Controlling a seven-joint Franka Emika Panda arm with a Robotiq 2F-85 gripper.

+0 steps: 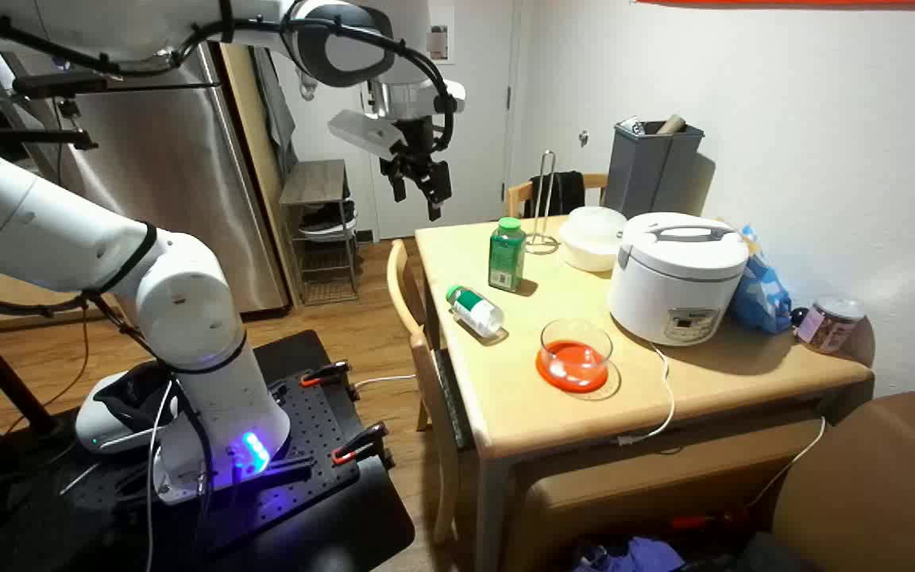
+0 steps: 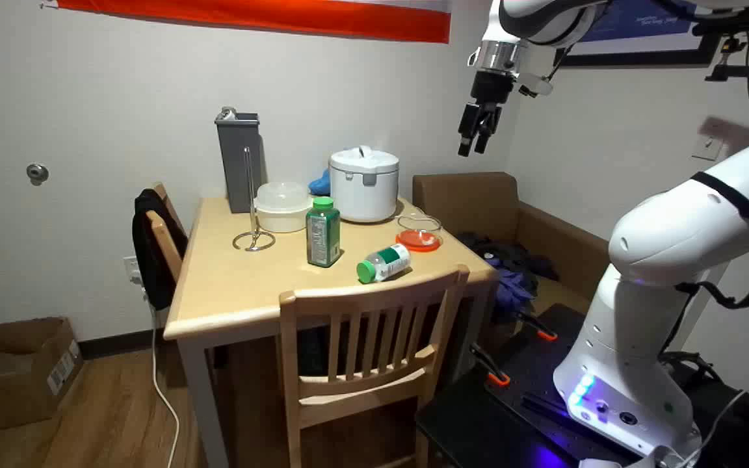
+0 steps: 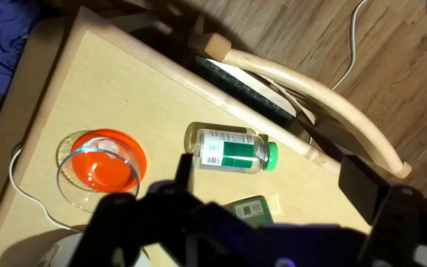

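- An exterior view looks down across arm and counter.
- An exterior view faces the counter over a chair.
- The wrist view, nearest, points steeply down past the jaws.
- All share the counter.

1. I see a white rice cooker on the table, with a blue bag and a jar near it
2. By a round white container I make out a metal stand and a grey bin
3. A wooden chair stands at the table edge nearest me
4. I find a cardboard box on the floor and a red banner on the wall
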